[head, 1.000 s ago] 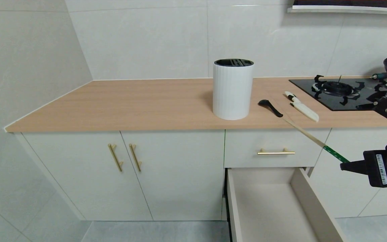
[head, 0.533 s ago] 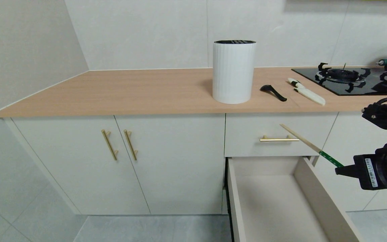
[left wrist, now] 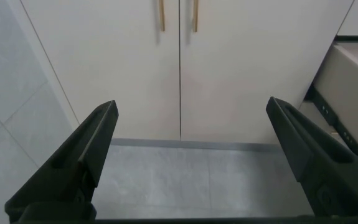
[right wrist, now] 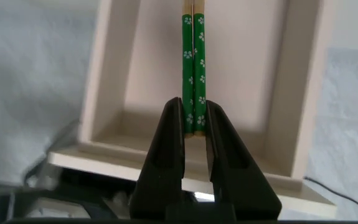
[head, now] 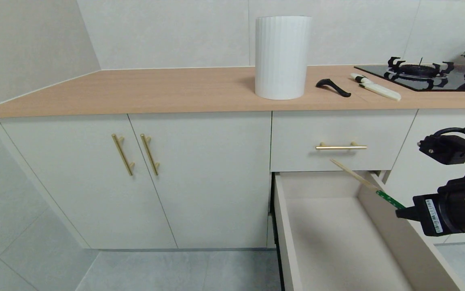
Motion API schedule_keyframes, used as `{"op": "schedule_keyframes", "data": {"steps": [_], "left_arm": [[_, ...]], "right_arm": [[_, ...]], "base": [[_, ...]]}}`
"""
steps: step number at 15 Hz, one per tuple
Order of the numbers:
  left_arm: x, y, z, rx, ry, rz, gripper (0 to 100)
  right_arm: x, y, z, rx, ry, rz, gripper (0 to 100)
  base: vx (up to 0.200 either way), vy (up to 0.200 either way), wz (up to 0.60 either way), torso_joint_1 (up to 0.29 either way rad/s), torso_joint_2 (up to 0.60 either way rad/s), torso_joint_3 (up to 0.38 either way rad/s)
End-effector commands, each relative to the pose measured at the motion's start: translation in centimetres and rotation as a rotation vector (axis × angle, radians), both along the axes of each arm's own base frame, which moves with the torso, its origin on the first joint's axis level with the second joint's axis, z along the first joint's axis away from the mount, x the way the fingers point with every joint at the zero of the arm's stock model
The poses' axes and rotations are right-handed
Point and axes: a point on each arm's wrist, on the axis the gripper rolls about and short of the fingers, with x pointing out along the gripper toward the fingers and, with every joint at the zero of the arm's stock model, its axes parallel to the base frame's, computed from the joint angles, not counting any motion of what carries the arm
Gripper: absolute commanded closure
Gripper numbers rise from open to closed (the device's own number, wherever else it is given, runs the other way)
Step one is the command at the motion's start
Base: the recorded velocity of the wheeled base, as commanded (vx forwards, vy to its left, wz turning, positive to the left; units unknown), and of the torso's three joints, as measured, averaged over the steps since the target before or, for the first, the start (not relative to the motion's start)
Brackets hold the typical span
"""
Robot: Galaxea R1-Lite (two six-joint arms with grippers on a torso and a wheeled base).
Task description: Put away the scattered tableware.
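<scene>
Chopsticks [head: 361,180], a pair with green flowered upper ends, sat pinched between the closed fingers of the right gripper [head: 402,211]. We saw them slanting up and away from it, with their bare tips over the back of the open drawer [head: 285,226], just below the handle of the closed drawer above. From the right wrist, the chopsticks [right wrist: 192,62] lay side by side and touching, clamped at the green end by the right gripper [right wrist: 194,115], with the drawer [right wrist: 113,74] beneath them. We found the left gripper [left wrist: 191,107] spread wide and holding nothing, facing the closed cabinet doors [left wrist: 179,68] and the floor. On the countertop [head: 155,89] stood a white ribbed holder [head: 282,56], with a black spoon [head: 332,86] just beside it and a white knife [head: 376,86] between the spoon and the hob [head: 418,74].
</scene>
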Motion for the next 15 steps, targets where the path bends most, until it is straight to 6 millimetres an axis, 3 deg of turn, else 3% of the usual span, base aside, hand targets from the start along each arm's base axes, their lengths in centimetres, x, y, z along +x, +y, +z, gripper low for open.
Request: {"op": "schedule_keyframes", "data": {"steps": [1,8,15], "left_arm": [[0.0,0.0,0.0,0.000,0.000,0.000,0],[0.0,0.0,0.0,0.000,0.000,0.000,0],[0.0,0.0,0.0,0.000,-0.002,0.000,0]], "right_arm": [[0.7,0.5,-1.1,-0.017,0.033,0.008,100],[2.8,2.5,-4.0,-0.054,0.105,0.039,100],[9.0,6.6,-12.1,-0.131,0.319,0.026,100]], "base": [[0.000,0.000,0.00,-0.012,0.16,0.134],[0.000,0.000,0.00,-0.001,0.02,0.019],[0.000,0.000,0.00,0.000,0.00,0.000]]}}
